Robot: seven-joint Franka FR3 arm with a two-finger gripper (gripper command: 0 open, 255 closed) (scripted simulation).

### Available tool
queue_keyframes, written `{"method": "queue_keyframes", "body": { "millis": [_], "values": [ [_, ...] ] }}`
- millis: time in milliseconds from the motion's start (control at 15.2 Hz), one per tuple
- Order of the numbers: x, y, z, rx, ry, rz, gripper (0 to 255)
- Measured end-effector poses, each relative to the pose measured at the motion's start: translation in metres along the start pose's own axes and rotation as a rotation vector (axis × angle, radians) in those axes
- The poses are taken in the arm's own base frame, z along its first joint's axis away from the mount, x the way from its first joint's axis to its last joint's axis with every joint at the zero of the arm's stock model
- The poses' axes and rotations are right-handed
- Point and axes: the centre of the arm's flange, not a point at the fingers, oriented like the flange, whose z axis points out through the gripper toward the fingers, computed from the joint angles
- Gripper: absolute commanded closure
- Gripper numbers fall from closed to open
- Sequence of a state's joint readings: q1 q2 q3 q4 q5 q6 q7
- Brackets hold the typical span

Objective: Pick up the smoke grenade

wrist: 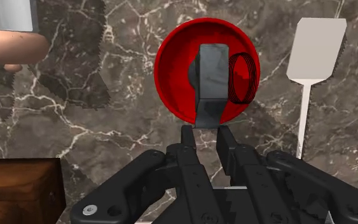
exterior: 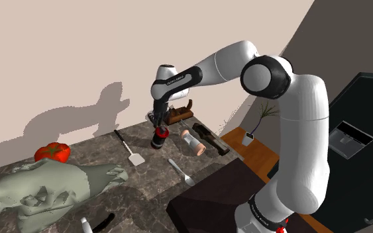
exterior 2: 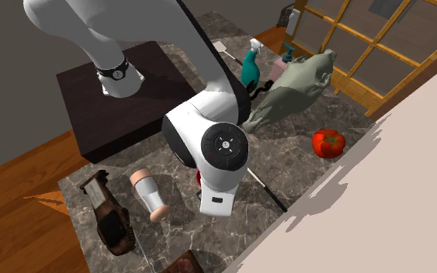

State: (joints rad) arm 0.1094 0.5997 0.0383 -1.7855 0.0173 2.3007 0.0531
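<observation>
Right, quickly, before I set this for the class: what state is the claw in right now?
Claw: closed on the smoke grenade, pinching the dark lever on its top.

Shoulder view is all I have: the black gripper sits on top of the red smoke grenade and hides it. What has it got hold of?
Observer: In the wrist view the gripper looks shut on the near end of a dark grey lever that lies across the round top of the red cylindrical smoke grenade.
Operator: Anything else on that top?
Observer: A thin black pull ring stands on edge beside the lever, clear of the gripper.
Operator: What are the bits at my bottom edge, past the pale lumpy thing?
Observer: In the second exterior view, a teal spray bottle stands upright on the dark marble counter, beside the pale green lumpy object.
</observation>
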Motion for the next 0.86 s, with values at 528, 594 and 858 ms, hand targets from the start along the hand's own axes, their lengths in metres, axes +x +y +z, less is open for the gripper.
{"method": "queue_keyframes", "body": {
  "millis": [528, 594, 858],
  "values": [
    [-0.005, -0.002, -0.041, 0.0, 0.0, 0.0, 255],
    [-0.005, -0.002, -0.046, 0.0, 0.0, 0.0, 255],
    [-0.005, -0.003, -0.066, 0.0, 0.0, 0.0, 255]
  ]
}}
